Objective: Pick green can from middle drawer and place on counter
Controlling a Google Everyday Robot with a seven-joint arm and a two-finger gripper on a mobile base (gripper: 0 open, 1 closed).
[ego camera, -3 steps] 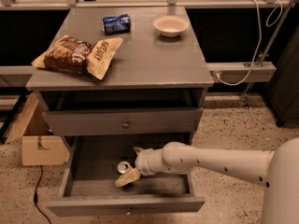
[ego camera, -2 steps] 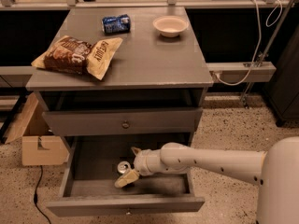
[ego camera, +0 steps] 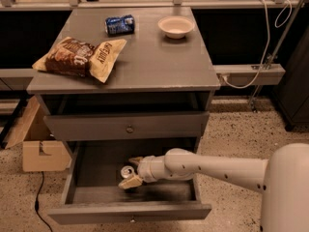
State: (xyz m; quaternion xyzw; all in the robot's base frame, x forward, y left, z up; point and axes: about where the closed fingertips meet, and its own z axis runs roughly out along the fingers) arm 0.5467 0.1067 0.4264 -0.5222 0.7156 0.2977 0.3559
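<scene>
While inside the middle drawer, gripper at silver-topped green can.

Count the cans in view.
2: blue can lying on the counter, left of the bowl; green can in the open middle drawer, at the gripper. The arm may hide others.

My gripper, down in the middle drawer, hides most of the green can; just its silver top's peeking out, label unreadable.
</scene>
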